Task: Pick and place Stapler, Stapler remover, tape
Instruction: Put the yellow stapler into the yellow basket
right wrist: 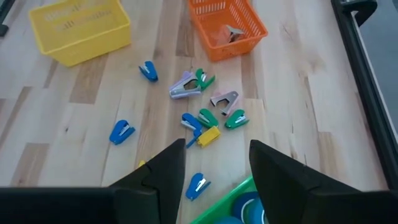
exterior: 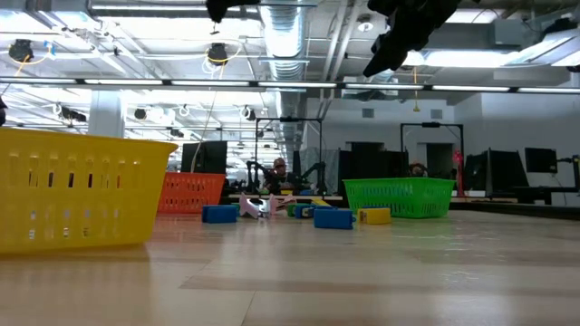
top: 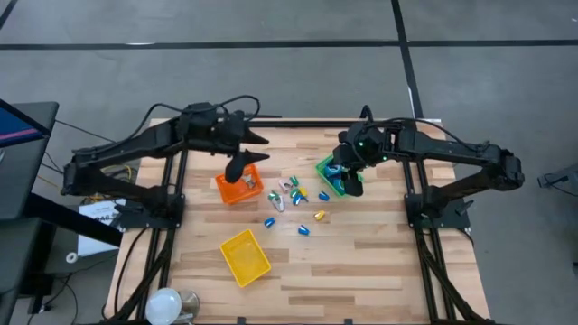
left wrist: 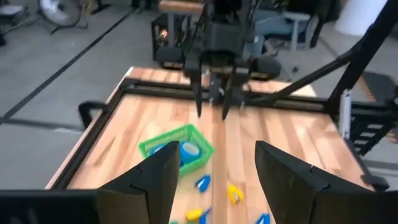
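Both grippers hover with jaws open and empty (left (top: pixel 237 169) above the orange bin (top: pixel 239 186), right (top: pixel 348 179) above the green bin (top: pixel 330 175)).

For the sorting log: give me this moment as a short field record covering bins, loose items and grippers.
orange bin: holds a pale staple remover
green bin: holds blue tape roll
yellow bin: nothing seen inside
loose items: small staplers and staple removers scattered on wooden table
left gripper: open, above orange bin
right gripper: open, above green bin

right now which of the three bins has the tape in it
The green bin under the right gripper; a blue tape roll lies inside, unlike the orange and yellow bins.
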{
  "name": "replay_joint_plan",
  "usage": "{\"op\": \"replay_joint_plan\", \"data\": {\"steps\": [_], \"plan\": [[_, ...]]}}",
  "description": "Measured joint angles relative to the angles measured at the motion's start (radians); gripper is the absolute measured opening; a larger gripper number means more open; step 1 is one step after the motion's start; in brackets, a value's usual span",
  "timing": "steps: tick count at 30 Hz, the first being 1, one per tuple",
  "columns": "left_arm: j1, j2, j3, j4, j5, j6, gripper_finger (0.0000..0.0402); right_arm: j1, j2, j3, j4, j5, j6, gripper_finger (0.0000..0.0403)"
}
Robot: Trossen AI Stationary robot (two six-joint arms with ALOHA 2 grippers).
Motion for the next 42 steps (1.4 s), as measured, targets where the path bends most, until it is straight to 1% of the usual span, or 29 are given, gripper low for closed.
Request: {"op": "replay_joint_plan", "data": {"steps": [2,6,9,15,20,27,32,36,42], "plan": [[-0.027,-0.015,0.0,-0.044,-0.033,-0.012,0.0199,0.0,0.0,0.0,0.0,0.0,0.0,0.0168],[-0.079,-0.021,0.0,-0.104,-0.048,-0.051,0.0199,0.003,0.0,0.0,0.0,0.0,-0.001,0.0173],[-0.111,-0.021,0.0,-0.099,-0.054,-0.053,0.0199,0.009,0.0,0.0,-0.007,-0.001,-0.038,0.018],[-0.128,-0.021,0.0,-0.098,-0.12,-0.053,0.0199,0.038,0.01,0.0,-0.012,-0.004,-0.127,0.0201],[-0.127,-0.021,0.0,-0.092,-0.127,-0.053,0.0199,0.047,0.077,0.001,-0.029,-0.005,-0.13,0.0216],[-0.127,-0.021,0.0,-0.087,-0.127,-0.053,0.0199,0.077,0.207,0.0,-0.034,-0.019,-0.135,0.0228],[-0.127,-0.021,0.0,-0.085,-0.127,-0.053,0.0199,0.119,0.275,0.001,-0.047,-0.091,-0.243,0.0225],[-0.127,-0.02,0.0,-0.082,-0.127,-0.053,0.0199,0.152,0.324,0.0,-0.058,-0.098,-0.332,0.022],[-0.127,-0.02,0.0,-0.073,-0.127,-0.053,0.0199,0.164,0.417,0.0,-0.05,-0.106,-0.359,0.0212]]}}
